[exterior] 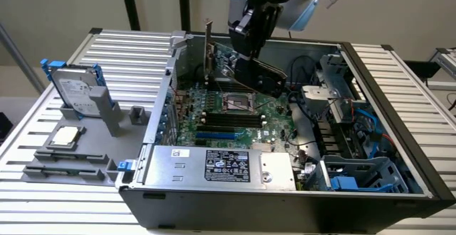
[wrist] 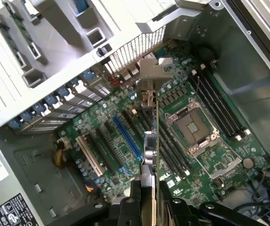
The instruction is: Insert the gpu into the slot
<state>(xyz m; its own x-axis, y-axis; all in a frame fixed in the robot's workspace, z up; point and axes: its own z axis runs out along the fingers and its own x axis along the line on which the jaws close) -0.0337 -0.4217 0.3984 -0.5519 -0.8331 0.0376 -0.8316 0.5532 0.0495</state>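
Right now your gripper [exterior: 249,53] is clenched on the gpu [exterior: 262,77], a finger against each face. The card hangs tilted inside the open case [exterior: 285,208], over the motherboard [exterior: 274,122], near the socket [exterior: 235,102]. In the wrist view you look along its edge to the silver bracket [wrist: 150,70] at the far end. The blue slot [exterior: 215,136] lies at seven o'clock from the card in the exterior view, apart from it, beyond the black memory slots [exterior: 229,120]. Farther out, the power supply [exterior: 221,165] sits at six o'clock. A hard drive [exterior: 75,91] stands on the table [exterior: 71,203] at nine o'clock, outside the case.
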